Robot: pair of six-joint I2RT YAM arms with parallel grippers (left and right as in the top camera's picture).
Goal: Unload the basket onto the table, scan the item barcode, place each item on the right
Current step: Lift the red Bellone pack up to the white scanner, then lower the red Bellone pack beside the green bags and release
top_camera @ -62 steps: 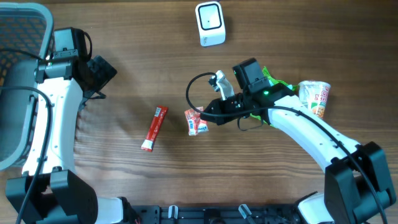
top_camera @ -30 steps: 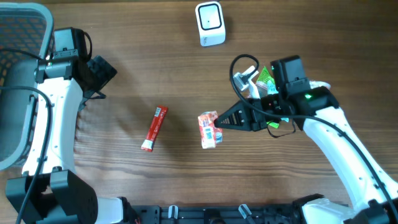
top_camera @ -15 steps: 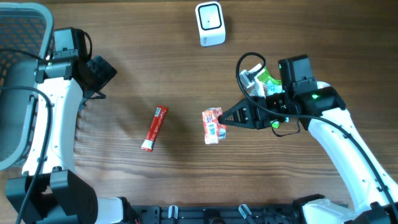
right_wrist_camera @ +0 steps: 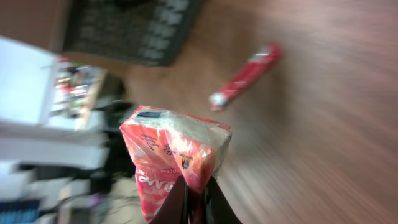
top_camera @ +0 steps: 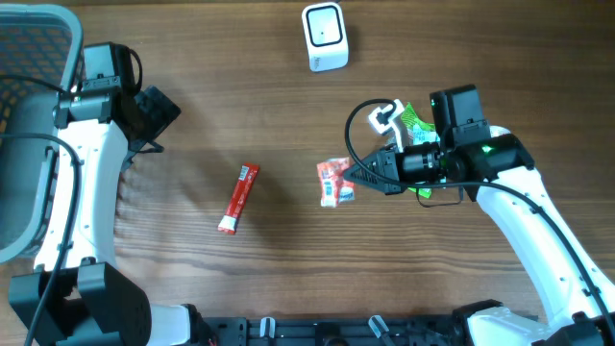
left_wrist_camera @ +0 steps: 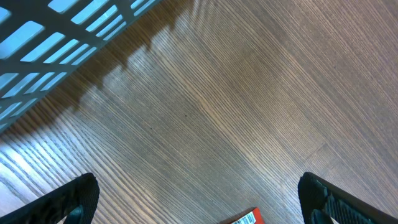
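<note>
**Right pincer grips the red snack packet in the middle of the table**

The right gripper (top_camera: pixel 358 177) is clamped tight on a small red and white snack packet (top_camera: pixel 333 183). Seen from above, the packet sticks out to the left of the pincer tips, a little right of the middle of the frame. In the right wrist view the right gripper (right_wrist_camera: pixel 193 194) sits at the bottom of the frame. Its two thin fingers (right_wrist_camera: pixel 178 198) pinch the bottom edge of the packet (right_wrist_camera: pixel 175 158), which stands up tall and crinkly above them. That view is blurry, so I cannot read the print on it.

Just behind the pincer, up and to the right, a green packet (top_camera: pixel 411 117) peeks out beside the arm.

A white scanner box (top_camera: pixel 324 37) sits at the top middle of the frame, well apart from the held packet.

A long red stick packet (top_camera: pixel 238 199) lies flat on the wooden table (top_camera: pixel 240 86), left of the middle. It shows in the upper right of the right wrist view too (right_wrist_camera: pixel 246 73).

Far over on the left, the left gripper (top_camera: pixel 157 112) has its jaws spread wide with nothing in them. It is next to a grey mesh basket (top_camera: pixel 24 125) at the left edge of the frame.
</note>
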